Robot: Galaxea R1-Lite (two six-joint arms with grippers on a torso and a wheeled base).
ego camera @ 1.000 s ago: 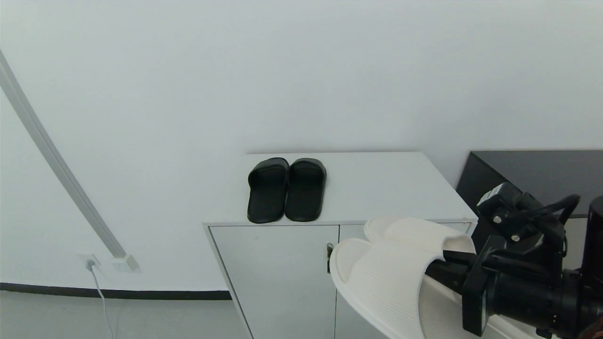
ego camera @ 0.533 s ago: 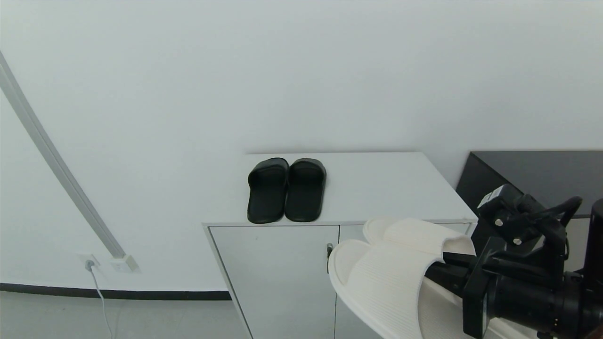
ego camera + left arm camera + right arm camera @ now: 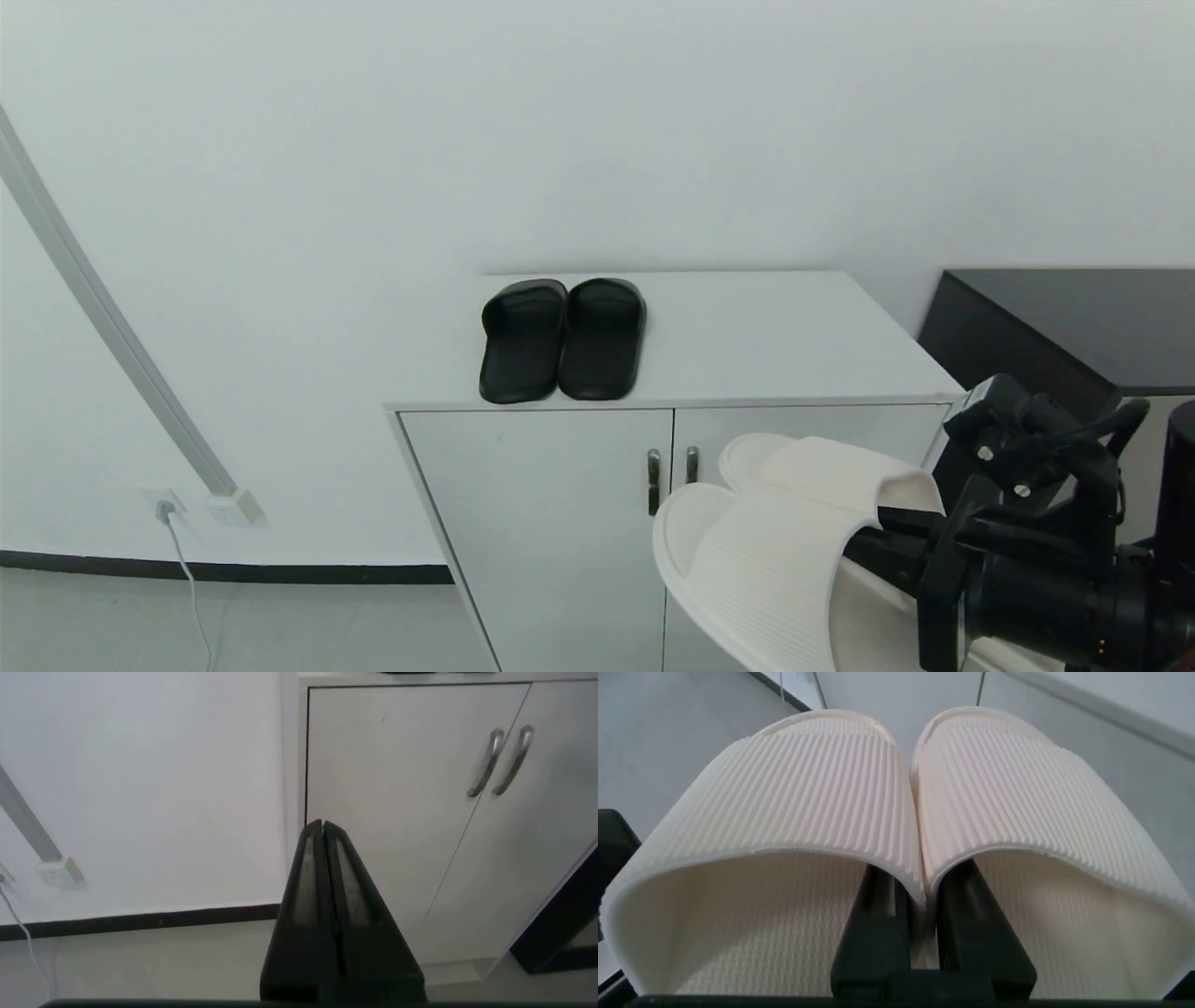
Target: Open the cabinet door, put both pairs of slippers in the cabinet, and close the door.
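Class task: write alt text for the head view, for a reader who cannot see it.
The right gripper holds a pair of white slippers before a white cabinet with both doors shut. A pair of black slippers sits on its top, left of centre.

Head and left wrist views share the cabinet (image 3: 541, 523) front.

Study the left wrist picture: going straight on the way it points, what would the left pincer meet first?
Most likely the cabinet's left door, near its outer edge by the wall; nothing shows between it and the left pincer, though depth is unclear.
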